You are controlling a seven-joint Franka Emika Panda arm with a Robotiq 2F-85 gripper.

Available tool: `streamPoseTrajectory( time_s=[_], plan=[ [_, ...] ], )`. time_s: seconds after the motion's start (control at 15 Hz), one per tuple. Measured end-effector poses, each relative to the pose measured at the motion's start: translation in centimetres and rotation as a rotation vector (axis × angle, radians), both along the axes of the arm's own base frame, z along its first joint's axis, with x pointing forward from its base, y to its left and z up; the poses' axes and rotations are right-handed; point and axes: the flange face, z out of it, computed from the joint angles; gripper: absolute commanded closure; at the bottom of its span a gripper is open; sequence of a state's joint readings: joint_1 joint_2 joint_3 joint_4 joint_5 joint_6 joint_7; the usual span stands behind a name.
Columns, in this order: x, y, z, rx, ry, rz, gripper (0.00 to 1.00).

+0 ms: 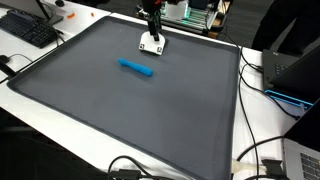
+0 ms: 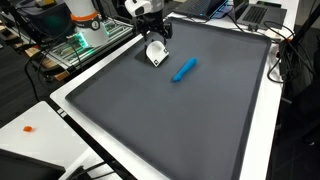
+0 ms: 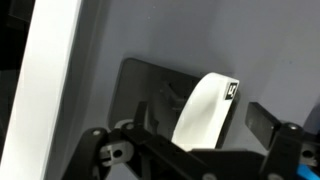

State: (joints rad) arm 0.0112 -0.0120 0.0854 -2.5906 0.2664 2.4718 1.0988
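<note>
A small white object (image 1: 152, 43) with a black tag rests on the grey mat (image 1: 120, 110) near its far edge. My gripper (image 1: 152, 27) hangs straight over it in both exterior views, and the white object (image 2: 157, 53) lies just below the fingers. In the wrist view the white object (image 3: 205, 110) sits between my open jaws, with one dark finger (image 3: 262, 120) showing on its right. I cannot tell whether the fingers touch it. A blue marker (image 1: 137, 68) lies flat on the mat a short way nearer the middle; in an exterior view the blue marker (image 2: 184, 68) lies beside the white object.
A white table rim (image 2: 70, 105) frames the mat. A keyboard (image 1: 30, 30) sits beyond one corner, and a laptop (image 1: 295, 70) and cables (image 1: 255, 150) lie along one side. Green-lit electronics (image 2: 75, 45) stand behind the arm's base. A small orange item (image 2: 28, 128) lies on a neighbouring table.
</note>
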Motion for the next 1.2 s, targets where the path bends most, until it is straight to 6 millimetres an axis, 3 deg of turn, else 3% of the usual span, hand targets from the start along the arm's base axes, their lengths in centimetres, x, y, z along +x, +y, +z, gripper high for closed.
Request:
streamPoseTrajectory(
  time_s=[0.67, 0.8, 0.93, 1.0, 1.2],
  plan=[
    [1.5, 0.3, -1.5, -0.031, -0.123, -0.075, 0.01],
    [1.6, 0.4, -1.8, -0.034, -0.134, -0.089, 0.12],
    [1.7, 0.4, -1.9, -0.036, -0.142, -0.104, 0.36],
    [1.8, 0.4, -2.0, -0.037, -0.143, -0.109, 0.37],
    [1.8, 0.4, -2.2, -0.039, -0.142, -0.124, 0.62]
  ],
)
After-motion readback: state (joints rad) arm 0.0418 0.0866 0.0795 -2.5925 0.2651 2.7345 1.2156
